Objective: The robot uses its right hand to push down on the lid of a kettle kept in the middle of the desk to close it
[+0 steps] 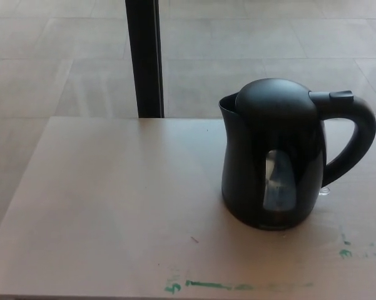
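Right now you have no robot hand in the frame, so you cannot tell how its fingers stand. Your black kettle (272, 156) stands upright on the pale desk (112, 206), right of center in the frame. Its domed lid (276, 100) sits on top, with the spout at its left and the curved handle (356, 137) reaching toward the right edge. You see green marks (219, 286) along the desk's bottom edge. A dark post (144, 56) rises at upper left, against the tiled floor (50, 56).
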Tool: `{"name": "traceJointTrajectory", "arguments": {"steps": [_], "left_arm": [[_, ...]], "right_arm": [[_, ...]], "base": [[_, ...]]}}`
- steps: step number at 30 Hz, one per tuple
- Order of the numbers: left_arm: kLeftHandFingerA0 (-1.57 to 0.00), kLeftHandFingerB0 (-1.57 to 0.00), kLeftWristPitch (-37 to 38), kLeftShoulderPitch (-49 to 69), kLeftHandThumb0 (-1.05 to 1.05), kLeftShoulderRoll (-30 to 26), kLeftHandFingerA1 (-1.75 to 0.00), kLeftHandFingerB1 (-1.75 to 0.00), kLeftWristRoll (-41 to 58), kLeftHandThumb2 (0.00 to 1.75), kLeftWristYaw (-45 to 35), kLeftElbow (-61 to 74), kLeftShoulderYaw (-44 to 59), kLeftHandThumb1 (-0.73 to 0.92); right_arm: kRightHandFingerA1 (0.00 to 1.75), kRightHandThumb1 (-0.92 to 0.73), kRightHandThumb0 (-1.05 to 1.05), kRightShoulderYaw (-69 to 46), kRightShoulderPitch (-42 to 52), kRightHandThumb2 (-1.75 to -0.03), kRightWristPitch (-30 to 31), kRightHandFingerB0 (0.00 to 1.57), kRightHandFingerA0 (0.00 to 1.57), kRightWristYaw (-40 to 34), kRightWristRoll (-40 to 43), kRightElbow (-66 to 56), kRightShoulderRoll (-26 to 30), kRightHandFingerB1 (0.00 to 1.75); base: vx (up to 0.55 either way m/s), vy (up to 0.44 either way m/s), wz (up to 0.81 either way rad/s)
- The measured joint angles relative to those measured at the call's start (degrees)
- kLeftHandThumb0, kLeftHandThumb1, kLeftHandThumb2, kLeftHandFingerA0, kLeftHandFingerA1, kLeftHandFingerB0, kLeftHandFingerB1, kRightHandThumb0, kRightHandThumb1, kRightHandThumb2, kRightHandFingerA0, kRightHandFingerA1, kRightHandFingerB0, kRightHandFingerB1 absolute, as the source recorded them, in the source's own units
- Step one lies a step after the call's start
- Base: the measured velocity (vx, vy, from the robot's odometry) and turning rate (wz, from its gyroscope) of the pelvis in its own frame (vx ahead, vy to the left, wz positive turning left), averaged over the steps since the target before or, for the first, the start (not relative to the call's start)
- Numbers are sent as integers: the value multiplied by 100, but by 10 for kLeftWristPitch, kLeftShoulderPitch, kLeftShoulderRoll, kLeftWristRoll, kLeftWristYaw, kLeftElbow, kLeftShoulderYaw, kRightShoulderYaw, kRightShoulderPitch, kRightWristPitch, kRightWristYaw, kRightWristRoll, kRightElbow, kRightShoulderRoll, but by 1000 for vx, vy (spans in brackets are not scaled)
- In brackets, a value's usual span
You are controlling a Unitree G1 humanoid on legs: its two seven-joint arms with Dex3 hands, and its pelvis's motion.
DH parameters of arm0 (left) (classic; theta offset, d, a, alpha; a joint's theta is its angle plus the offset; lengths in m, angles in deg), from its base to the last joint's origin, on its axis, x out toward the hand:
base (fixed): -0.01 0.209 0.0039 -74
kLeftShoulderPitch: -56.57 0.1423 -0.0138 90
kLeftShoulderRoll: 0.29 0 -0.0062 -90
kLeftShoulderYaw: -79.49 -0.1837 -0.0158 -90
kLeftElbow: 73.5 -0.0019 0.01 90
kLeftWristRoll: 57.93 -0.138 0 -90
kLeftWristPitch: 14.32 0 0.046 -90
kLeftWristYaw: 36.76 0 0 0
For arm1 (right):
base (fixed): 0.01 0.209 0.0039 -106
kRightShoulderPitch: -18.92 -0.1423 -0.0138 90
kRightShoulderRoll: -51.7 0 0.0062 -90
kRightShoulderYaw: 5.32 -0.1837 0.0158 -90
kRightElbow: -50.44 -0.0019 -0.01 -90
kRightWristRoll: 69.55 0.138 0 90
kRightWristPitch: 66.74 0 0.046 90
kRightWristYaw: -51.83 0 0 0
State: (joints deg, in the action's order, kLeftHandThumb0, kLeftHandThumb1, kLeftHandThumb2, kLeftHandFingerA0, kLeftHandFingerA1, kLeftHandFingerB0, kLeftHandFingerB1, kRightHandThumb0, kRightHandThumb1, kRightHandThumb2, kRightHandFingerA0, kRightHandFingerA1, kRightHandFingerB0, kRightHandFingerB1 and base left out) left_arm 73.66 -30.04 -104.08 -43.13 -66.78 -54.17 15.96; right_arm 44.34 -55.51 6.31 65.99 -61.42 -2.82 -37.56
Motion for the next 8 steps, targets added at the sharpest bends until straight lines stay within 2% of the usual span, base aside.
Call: {"name": "traceJointTrajectory", "arguments": {"steps": [3, 4, 8], "left_arm": [[-51, -27, 0, -1, -74, 0, -49, -32, 0, 61, -1, 0, 0, 67], [-49, -21, 0, -1, -81, 0, -59, -44, 0, 91, -1, 0, 0, 57], [-46, -20, 0, 0, -77, 0, -59, -45, 0, 92, 0, 5, -2, 56]], "right_arm": [[35, -92, -60, 12, 8, -70, 0, 17, 27, -4, 5, -14, -4, 29], [46, -67, -30, 15, 10, -116, 0, 0, 1, -5, 7, -19, -6, 47], [46, -67, -30, 22, 16, -116, 4, 0, 1, -6, 16, -29, -7, 48]], "base": [[0, 0, 0], [0, 0, 0], [0, 0, 0]]}}
